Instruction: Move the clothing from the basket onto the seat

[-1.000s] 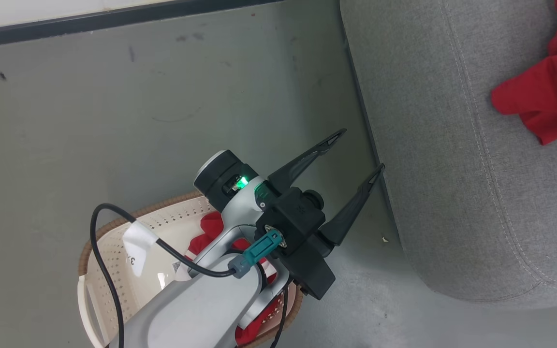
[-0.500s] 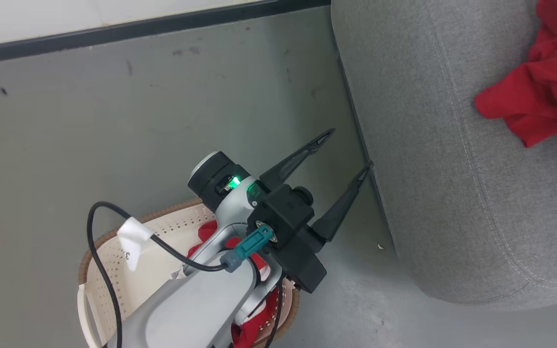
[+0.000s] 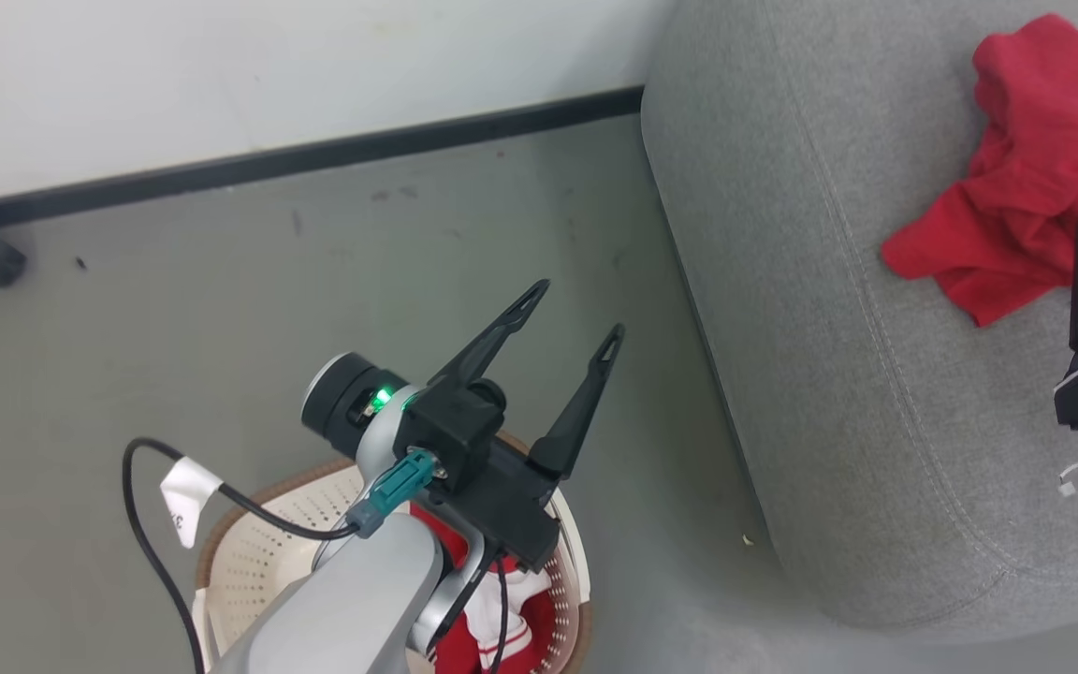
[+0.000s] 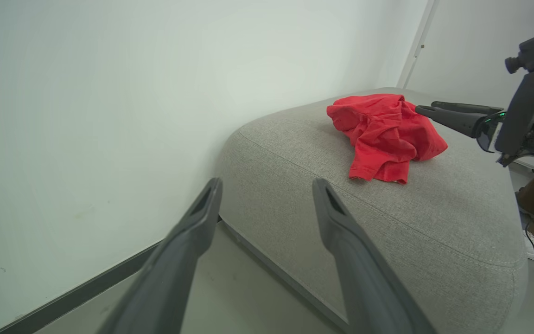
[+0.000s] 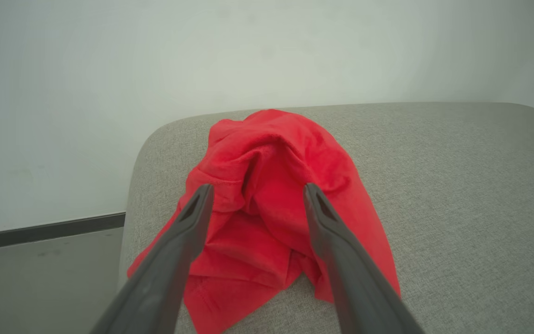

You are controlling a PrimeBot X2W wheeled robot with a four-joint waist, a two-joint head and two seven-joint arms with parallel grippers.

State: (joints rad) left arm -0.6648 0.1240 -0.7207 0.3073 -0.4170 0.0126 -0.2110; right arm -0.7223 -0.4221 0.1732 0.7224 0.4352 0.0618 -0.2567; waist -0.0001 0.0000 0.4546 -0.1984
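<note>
The seat [image 3: 876,393] is the easy part: broad and grey, with one red garment [image 3: 1016,206] already lying on it near its wall-side edge. The basket [image 3: 258,571] worries me more. It stands on the floor [image 3: 221,309], apart from the seat's near edge, and it looks light. If I pull fabric up at an angle, I expect it to tip or slide rather than let go.

The remaining clothing [image 3: 525,618], red with white striped trim, sits at the basket's right side, mostly hidden under my left forearm [image 3: 352,608]. I cannot tell how many pieces are there or whether they are tangled. A blind pinch could lift two at once, or catch only a fold that slips out over the strip of floor between basket and seat.

The left gripper [image 3: 577,309] hangs above the basket's far rim, pointing toward the wall [image 3: 221,75], with its fingers spread and nothing between them. The right gripper [image 5: 257,188] hovers over the garment on the seat, its fingers likewise apart and empty. If I pull that arm back low, a fingertip could hook the cloth (it is rumpled, with plenty of folds to catch) and drag it toward the seat's edge.

Smallest hazard: the cable [image 3: 141,524] with its white tag [image 3: 185,491] loops out beside the basket's left rim. When I reach down, it could snag the rim or a handle.
</note>
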